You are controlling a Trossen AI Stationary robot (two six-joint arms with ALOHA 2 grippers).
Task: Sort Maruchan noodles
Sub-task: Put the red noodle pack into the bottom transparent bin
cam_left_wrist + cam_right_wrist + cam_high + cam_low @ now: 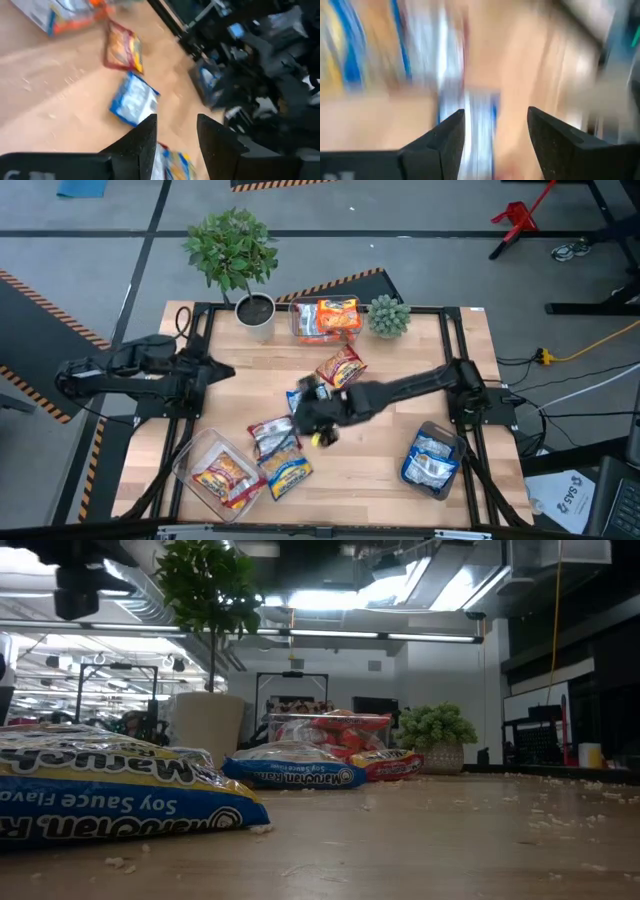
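From above, a wooden table point(400, 470) holds scattered Maruchan noodle packets. The right arm reaches across the middle, its right gripper point(308, 412) over a blue-and-white packet point(298, 396) near the table's centre. A red packet point(340, 368) lies just beyond it. Two more packets, a silver-and-red one point(272, 436) and a blue-and-yellow one point(288, 474), lie toward the front left. A clear tub at the front left point(215, 470) holds red packets, a tub at the front right point(433, 461) holds blue ones, and a tub at the back point(326, 319) holds orange ones. A tall potted plant point(235, 252) and a small round plant point(388, 315) stand along the back edge. The left arm moves above the table's left side, its left gripper point(216, 371) clear of the packets.

At table height, a blue soy sauce packet point(120, 802) fills the near left. Farther back lie another blue packet point(292, 770) and a red one point(388, 763), with the back tub point(330, 728) behind them.

Past the left wrist's fingers point(145, 137), which stand apart with nothing between them, a blue-and-white packet point(134, 99) and a red-and-yellow packet point(124, 49) lie on the wood.

The right wrist view is heavily blurred. The fingers point(447, 137) are spread, with a blue-and-white shape point(480, 125) showing between them; whether they touch it cannot be told.
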